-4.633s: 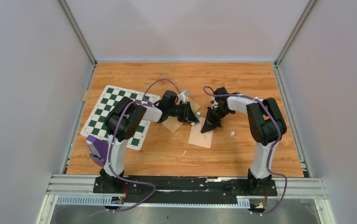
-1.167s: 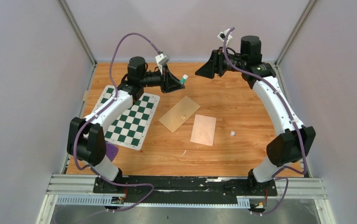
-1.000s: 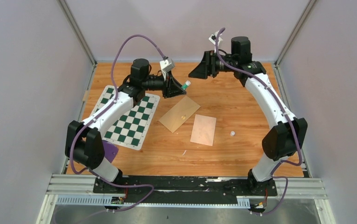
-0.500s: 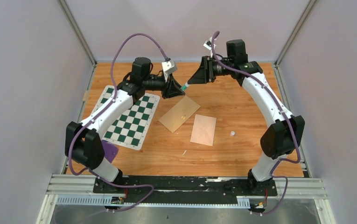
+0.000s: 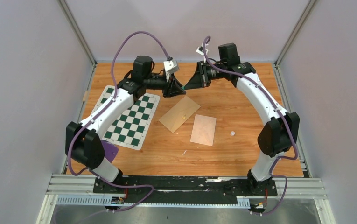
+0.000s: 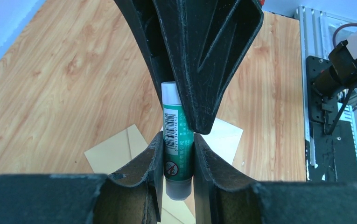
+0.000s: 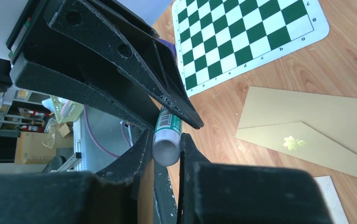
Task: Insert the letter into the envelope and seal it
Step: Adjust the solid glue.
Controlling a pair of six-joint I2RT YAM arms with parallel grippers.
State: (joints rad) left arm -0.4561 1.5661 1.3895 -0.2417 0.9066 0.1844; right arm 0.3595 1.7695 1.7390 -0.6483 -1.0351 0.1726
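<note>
While my left gripper (image 6: 177,140) and right gripper (image 7: 166,140) are pinching the glue stick (image 6: 172,122), I am handing it from the left to the right, the left about to let go.

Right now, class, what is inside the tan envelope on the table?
The envelope lies with its flap folded down; the paper covers its inside, so any contents cannot be seen.

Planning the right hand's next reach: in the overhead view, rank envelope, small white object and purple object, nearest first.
1. Envelope, centre, closest to the right hand.
2. Small white object, right side.
3. Purple object, near left corner.
</note>
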